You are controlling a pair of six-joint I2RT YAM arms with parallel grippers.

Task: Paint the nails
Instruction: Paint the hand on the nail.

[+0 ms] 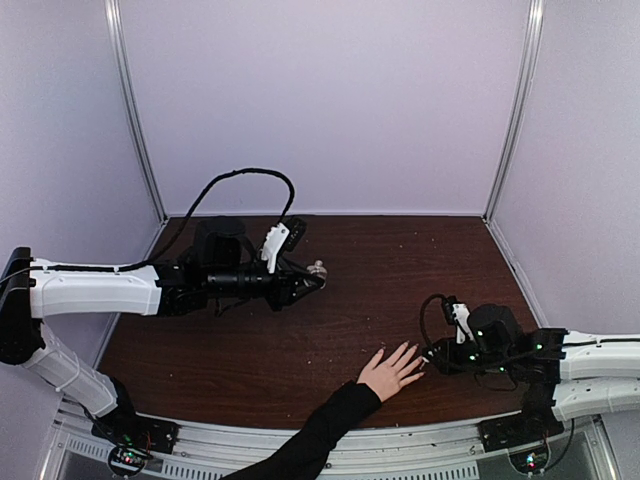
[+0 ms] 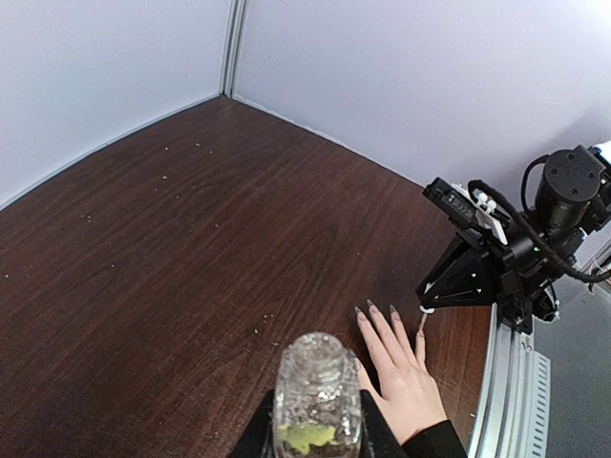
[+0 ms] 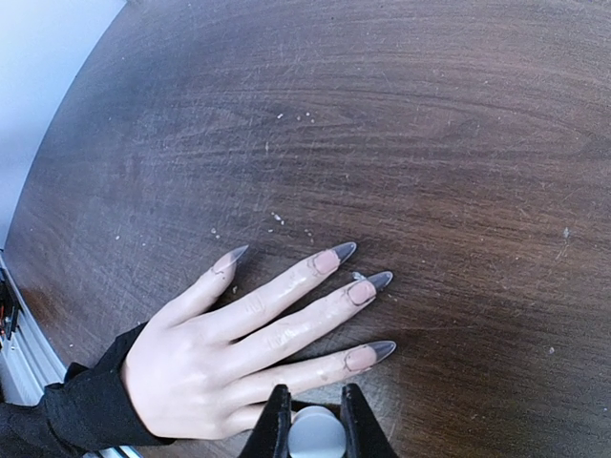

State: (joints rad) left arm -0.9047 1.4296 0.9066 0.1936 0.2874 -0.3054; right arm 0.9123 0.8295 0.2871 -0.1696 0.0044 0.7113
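Note:
A light-skinned hand [image 1: 390, 372] in a black sleeve lies flat on the dark wooden table [image 1: 400, 270], fingers spread. In the right wrist view its long pointed nails [image 3: 368, 288] show pink beds and grey tips. My right gripper [image 3: 317, 422] is shut on a round pale brush cap [image 3: 317, 437], directly over the little finger, whose nail is hidden. From the left wrist view the thin brush [image 2: 421, 322] reaches down to that little finger. My left gripper [image 2: 318, 425] is shut on a small clear glass bottle [image 2: 318, 386], held above the table left of the hand.
The right arm [image 2: 506, 258] with its cables stands low over the table's near right edge. Pale walls enclose the table on three sides. A metal rail [image 1: 400, 448] runs along the near edge. Small crumbs dot the wood.

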